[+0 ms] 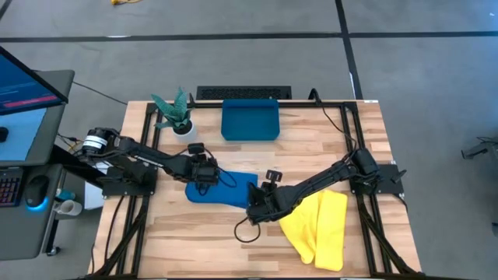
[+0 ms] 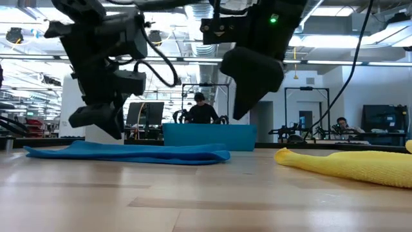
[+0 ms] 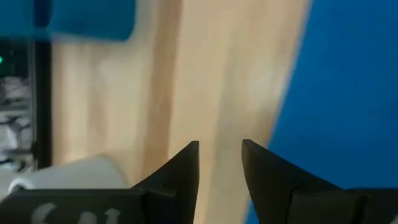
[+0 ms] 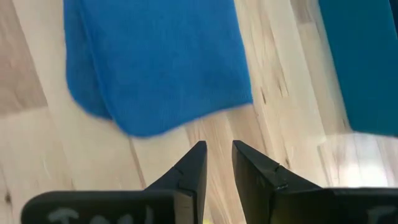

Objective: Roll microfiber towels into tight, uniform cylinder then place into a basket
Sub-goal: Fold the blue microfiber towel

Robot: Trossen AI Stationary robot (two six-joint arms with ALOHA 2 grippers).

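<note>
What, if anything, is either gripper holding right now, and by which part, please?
Nothing is held. The left gripper and right gripper both hang open and empty above the table, by the flat blue towel.

A grey floor (image 1: 233, 62) crossed by dark tape lines (image 1: 352, 54) surrounds the wooden counter (image 1: 194, 241). At the high view's left edge stands a lit monitor (image 1: 23, 89) above a keyboard (image 1: 9, 188). In the low view, ceiling light strips (image 2: 360, 38) shine over two seated people (image 2: 201, 111) (image 2: 341, 125) at workstations.
</note>
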